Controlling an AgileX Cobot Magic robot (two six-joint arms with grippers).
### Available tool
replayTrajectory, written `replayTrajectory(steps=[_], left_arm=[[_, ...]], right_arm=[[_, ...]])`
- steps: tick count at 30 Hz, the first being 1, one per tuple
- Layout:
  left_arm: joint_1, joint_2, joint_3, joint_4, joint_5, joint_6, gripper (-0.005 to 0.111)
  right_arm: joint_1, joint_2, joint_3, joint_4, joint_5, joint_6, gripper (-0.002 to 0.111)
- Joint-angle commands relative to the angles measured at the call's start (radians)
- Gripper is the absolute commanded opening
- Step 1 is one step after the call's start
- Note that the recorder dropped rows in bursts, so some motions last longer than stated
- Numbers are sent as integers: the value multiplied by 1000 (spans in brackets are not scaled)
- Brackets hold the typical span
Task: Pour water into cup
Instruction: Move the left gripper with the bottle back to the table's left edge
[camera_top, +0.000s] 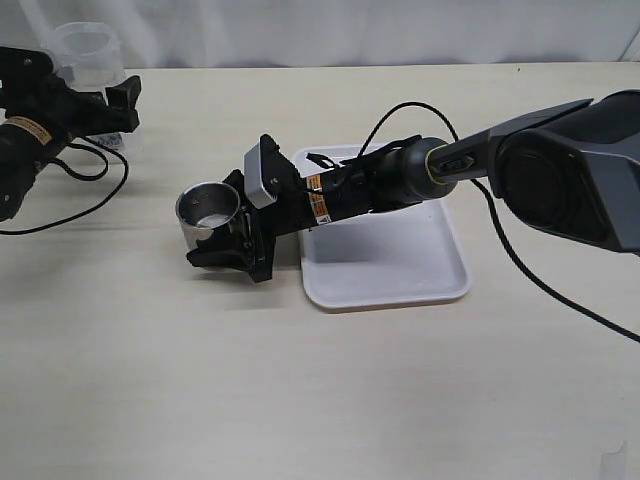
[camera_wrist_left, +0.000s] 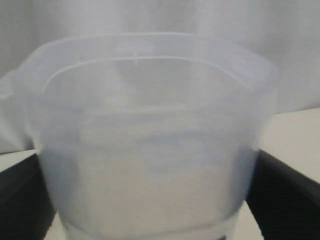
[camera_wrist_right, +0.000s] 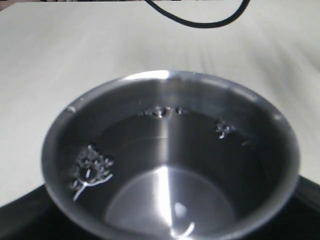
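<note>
Right wrist view sets the cup (camera_wrist_right: 170, 130) snug between the fingers of my right gripper (camera_top: 207, 228), which is closed on its steel sides. It stands upright on the surface (camera_top: 300, 400), mouth open, with droplets clinging to the inner wall. I cannot tell whether it already holds a pool.

The water (camera_wrist_left: 150, 195), too faint to read a level, sits in the clear container (camera_wrist_left: 150, 100). My left gripper (camera_top: 88, 88) clasps that container between its dark fingers (camera_wrist_left: 22, 205), well apart from the cup.

To pour well, I judge I should:
- hold the cup firm and level;
- bring the container's lip above the cup's mouth;
- tilt slowly so the stream lands inside.

A white tray (camera_top: 400, 285) lies behind my right wrist. A cable (camera_top: 124, 172) trailing beside my left arm could snag.
</note>
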Motion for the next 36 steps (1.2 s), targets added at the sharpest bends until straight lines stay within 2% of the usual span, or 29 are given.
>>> replayTrajectory(steps=[1,5,8,10,16,36], left_arm=[[0,1,0,3,-7,6,88],[0,1,0,-2,0,6,88],[0,1,0,-2,0,6,101],[0,1,0,-2,0,6,105],[0,-2,0,6,53,6,105],[0,-8,0,-3,56,6,105]], right_arm=[[-4,-2,-1,10,-14,3,4],[-4,-2,-1,10,-14,3,4],[-4,-2,-1,10,-14,3,4],[-4,-2,-1,10,-14,3,4],[-4,-2,-1,10,-14,3,4],[-4,-2,-1,10,-14,1,4]])
